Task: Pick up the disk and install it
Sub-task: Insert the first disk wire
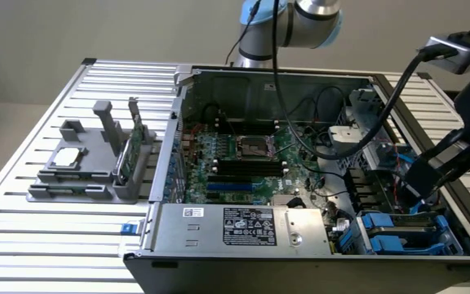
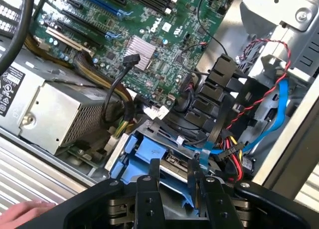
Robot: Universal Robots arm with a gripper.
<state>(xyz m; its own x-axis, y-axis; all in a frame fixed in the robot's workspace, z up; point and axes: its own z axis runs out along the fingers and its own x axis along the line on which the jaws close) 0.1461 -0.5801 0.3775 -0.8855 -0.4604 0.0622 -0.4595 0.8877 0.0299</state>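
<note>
Disk [image 2: 173, 165]: silver-grey slab, blue plastic on either side, sitting in the blue drive bay [image 2: 142, 151] at the near corner of the open computer case [image 1: 300, 272], on the exterior view's right. Gripper [image 2: 175, 161]: jaws partway closed, holding nothing. Surface: slatted metal table [image 1: 51, 245]. Room: plain beige wall [image 1: 96, 24].

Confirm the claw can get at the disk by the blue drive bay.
Looks like yes: the claw sits at the blue drive bay with the disk below its fingers; the cables run alongside, not across.
</note>
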